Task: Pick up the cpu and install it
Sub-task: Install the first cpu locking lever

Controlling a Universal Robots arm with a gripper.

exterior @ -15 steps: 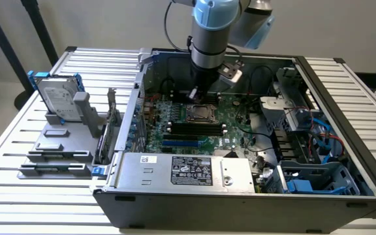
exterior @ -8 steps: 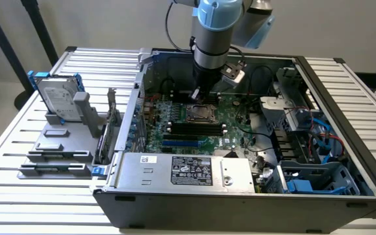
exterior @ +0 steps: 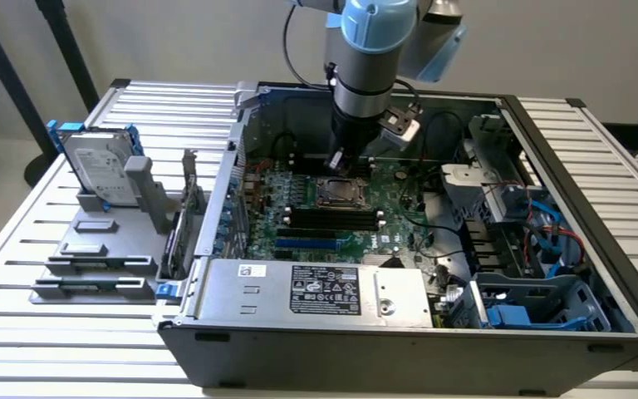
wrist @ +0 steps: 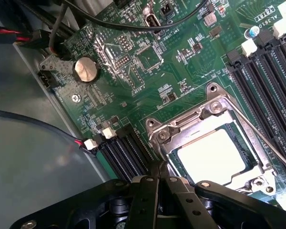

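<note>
Wrist view: cpu (wrist: 214, 155) beside tool (wrist: 158, 170)

Plain pale wall (exterior: 153, 37) behind; white slatted table (exterior: 31, 274); black stand poles (exterior: 59, 41) at exterior view's left.

A slatted pale metal counter (exterior: 31, 249) carries everything. Directly beneath the tool (exterior: 339, 163) sits an open grey computer case (exterior: 408, 353) — wide, taking up most of the surface. Well off to the side of the tool, toward the exterior view's left, a grey holder tray (exterior: 89, 259) rests on the slats — a silver hard drive in a blue bracket (exterior: 100, 166) stands upright in it.
</note>
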